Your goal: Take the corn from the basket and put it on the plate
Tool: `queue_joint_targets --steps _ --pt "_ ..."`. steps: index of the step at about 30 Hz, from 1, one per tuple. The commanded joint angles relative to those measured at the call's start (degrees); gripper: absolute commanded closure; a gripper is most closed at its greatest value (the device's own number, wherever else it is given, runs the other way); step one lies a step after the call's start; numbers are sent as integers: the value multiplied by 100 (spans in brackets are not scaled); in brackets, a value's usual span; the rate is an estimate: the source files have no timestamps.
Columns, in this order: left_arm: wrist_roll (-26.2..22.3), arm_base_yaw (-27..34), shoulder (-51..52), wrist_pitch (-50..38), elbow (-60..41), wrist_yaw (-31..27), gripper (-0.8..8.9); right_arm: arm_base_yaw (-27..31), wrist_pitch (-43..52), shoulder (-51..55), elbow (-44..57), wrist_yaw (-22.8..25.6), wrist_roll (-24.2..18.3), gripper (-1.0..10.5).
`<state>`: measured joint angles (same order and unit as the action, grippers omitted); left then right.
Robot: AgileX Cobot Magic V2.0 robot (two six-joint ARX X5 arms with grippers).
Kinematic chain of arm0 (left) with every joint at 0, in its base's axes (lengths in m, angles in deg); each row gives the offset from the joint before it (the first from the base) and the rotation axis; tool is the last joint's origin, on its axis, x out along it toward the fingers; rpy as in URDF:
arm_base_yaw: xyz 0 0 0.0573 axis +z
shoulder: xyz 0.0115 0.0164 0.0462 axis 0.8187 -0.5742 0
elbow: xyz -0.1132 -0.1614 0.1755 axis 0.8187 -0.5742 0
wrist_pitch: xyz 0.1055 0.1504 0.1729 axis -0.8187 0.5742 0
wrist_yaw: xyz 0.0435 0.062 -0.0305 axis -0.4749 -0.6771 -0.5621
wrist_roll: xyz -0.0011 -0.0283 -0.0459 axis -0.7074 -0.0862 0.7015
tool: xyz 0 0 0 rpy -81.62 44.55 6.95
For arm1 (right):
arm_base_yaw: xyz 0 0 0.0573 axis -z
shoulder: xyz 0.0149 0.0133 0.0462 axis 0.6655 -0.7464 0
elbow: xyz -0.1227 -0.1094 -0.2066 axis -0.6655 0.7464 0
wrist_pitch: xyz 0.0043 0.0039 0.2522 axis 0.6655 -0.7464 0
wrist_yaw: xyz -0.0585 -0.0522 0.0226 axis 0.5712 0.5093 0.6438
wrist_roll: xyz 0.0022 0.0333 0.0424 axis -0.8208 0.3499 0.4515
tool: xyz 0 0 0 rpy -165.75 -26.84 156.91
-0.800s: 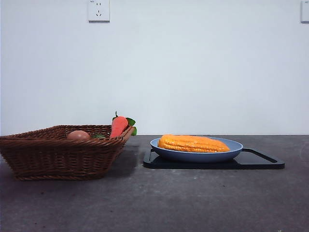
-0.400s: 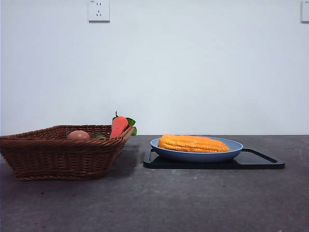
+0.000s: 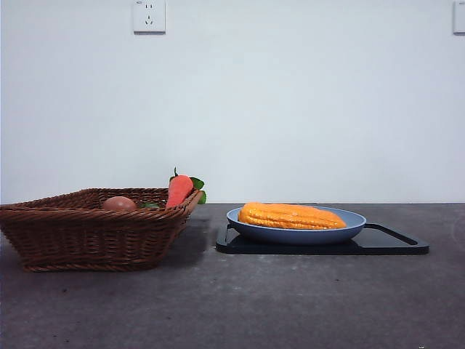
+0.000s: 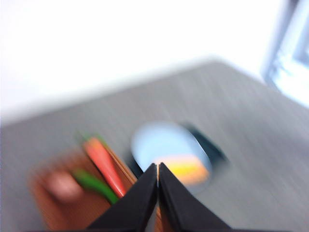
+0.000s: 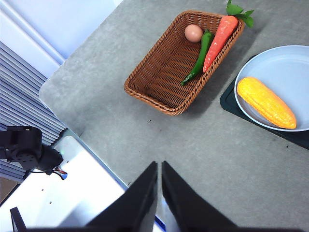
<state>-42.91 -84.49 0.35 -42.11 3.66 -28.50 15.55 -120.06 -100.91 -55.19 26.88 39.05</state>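
Corn on the plate, both grippers closed and empty.
Front view: the corn (image 3: 290, 216) lies in the light-blue plate (image 3: 356, 222) on a black tray (image 3: 396, 243), beside the wicker basket (image 3: 87, 236) holding a carrot (image 3: 178, 190).
Left wrist view, blurred: left gripper (image 4: 158, 170), jaws together, holds nothing.
Right wrist view: right gripper (image 5: 159, 166), jaws nearly touching, is high above the table (image 5: 207, 154), well apart from the corn.

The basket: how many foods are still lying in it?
3 in the basket: an egg-like ball at one end, a green pepper in the middle, and a carrot along one wall. Nothing seems hidden.
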Motion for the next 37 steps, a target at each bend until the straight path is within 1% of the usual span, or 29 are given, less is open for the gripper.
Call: queue_joint_targets --steps 1,7,10,14,20,28,32,37 --pt "-778 734 437 -1095 -450 -9 806 -31 61 -22 -101 2 57 945" --pt "-1023 2122 1322 -2669 -1585 -31 806 -31 61 -24 -101 2 57 945" --pt "-1038 2682 1725 -3161 -2153 -66 806 -31 61 -22 -101 0 57 945" --pt "-1010 3154 2317 -3418 -3021 -66 806 -31 61 -24 -101 2 57 945" --pt "-841 3438 3117 -3571 -4374 -66 806 -31 61 -22 -101 0 57 945" --pt "-398 3506 3851 -3563 -5897 -74 806 -31 61 -24 -101 2 55 945" --pt "-291 3506 4111 -3545 -6376 -72 806 -31 61 -22 -101 0 57 945" --pt "-262 3506 4116 -3545 -6725 -72 806 -31 61 -17 -101 0 57 945"
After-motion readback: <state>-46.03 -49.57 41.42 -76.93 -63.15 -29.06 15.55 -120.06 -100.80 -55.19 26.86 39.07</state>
